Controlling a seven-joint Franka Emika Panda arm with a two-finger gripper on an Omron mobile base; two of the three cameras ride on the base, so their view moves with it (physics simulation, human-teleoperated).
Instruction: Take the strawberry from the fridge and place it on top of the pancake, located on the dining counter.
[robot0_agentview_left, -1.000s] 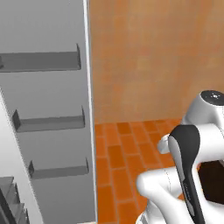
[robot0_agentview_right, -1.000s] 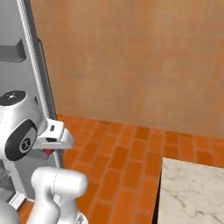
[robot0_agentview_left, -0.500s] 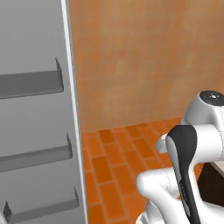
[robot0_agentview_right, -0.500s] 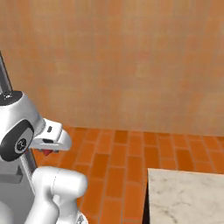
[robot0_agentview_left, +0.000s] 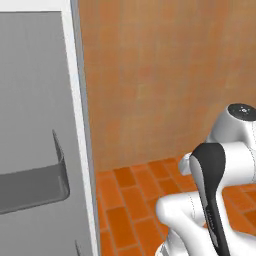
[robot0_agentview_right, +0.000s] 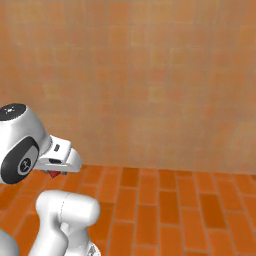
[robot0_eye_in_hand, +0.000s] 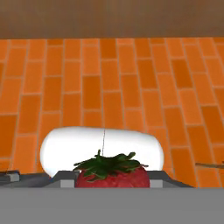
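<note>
The pincer (robot0_eye_in_hand: 112, 183) grips the strawberry (robot0_eye_in_hand: 112, 175) — leafy top up — above the orange brick floor (robot0_eye_in_hand: 109, 87).

Glossy white rounded arm (robot0_agentview_left: 192, 220) with a black band along one link and dark round joint caps.

No legible text, label, brand, number or sign found anywhere. Checked: fridge door (robot0_agentview_left: 40, 125) and its shelf, brick floor (robot0_eye_in_hand: 109, 78), tan wall (robot0_agentview_right: 150, 75), strawberry (robot0_eye_in_hand: 112, 174). One small mark noted on the arm's dark joint cap (too small to read).
</note>
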